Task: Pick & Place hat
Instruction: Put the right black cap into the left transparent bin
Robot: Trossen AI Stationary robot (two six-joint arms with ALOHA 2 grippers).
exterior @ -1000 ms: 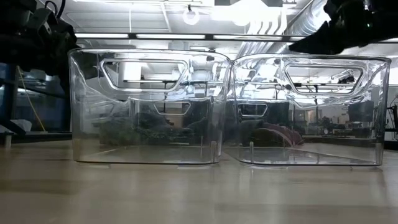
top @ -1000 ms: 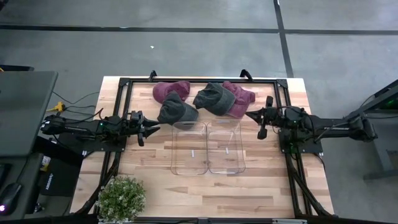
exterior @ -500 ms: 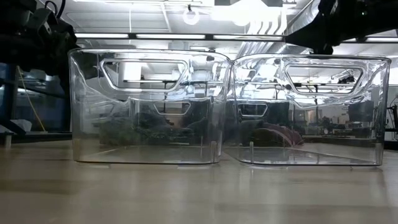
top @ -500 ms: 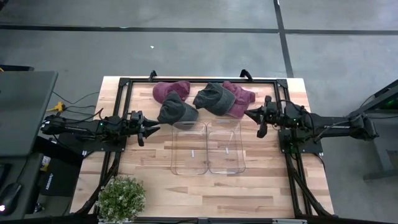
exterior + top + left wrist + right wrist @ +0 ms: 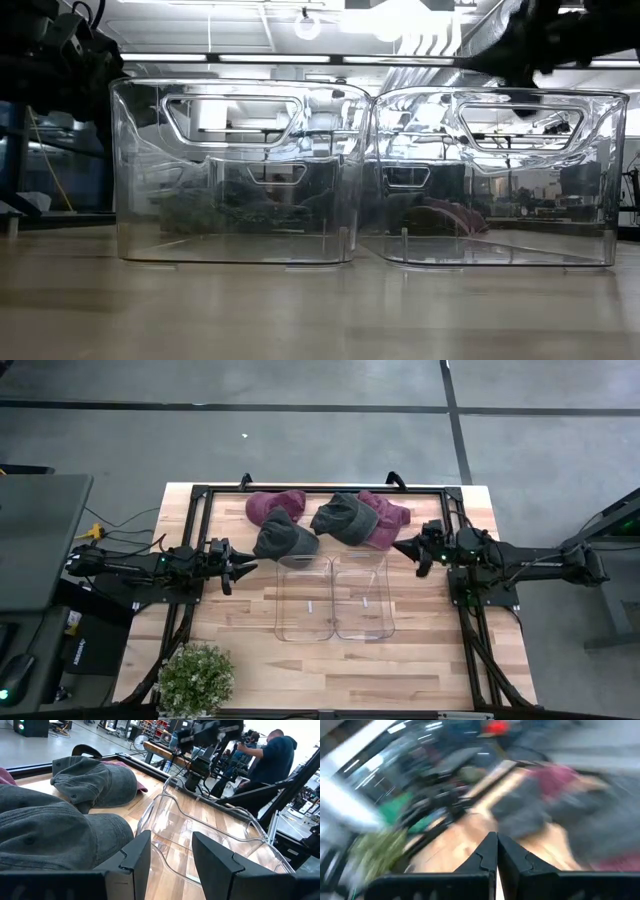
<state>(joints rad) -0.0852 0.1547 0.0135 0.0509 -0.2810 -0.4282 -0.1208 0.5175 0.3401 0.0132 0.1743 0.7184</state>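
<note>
Four hats lie at the table's far side: a maroon hat, a dark grey hat, a second grey hat and a second maroon hat partly under it. My left gripper stands open and level at the left, next to the near grey hat, touching nothing. My right gripper is shut with nothing in it. It points toward the table's left, just right of the maroon hat. Its wrist view is blurred and shows the shut fingertips.
Two clear bins stand side by side at mid-table, just nearer than the hats. A black frame borders the table. A potted plant stands at the near left corner. A person shows beyond the table.
My right gripper has rolled about the line it points along, staying shut and in much the same place. The hats and bins have kept still.
</note>
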